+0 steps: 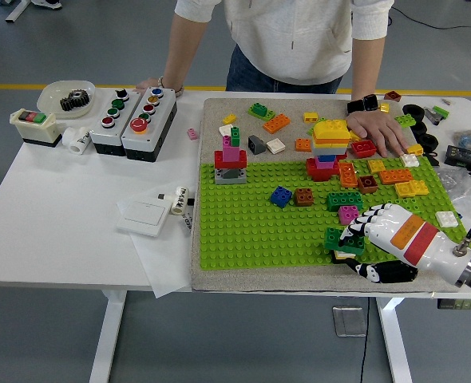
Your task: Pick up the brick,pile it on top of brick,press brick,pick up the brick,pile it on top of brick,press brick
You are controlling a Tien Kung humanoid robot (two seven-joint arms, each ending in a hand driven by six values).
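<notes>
From the head view, the robot's white right hand [377,239] has its fingers curled around a dark green studded plastic brick [337,238] at the near right part of the lime-green studded baseplate [251,219] on the white desk [76,231]. The brick is rectangular, sitting low over the baseplate. At the far side, a person's hand [377,128] rests flat beside a stacked tower of yellow, pink and red bricks [329,148].
</notes>
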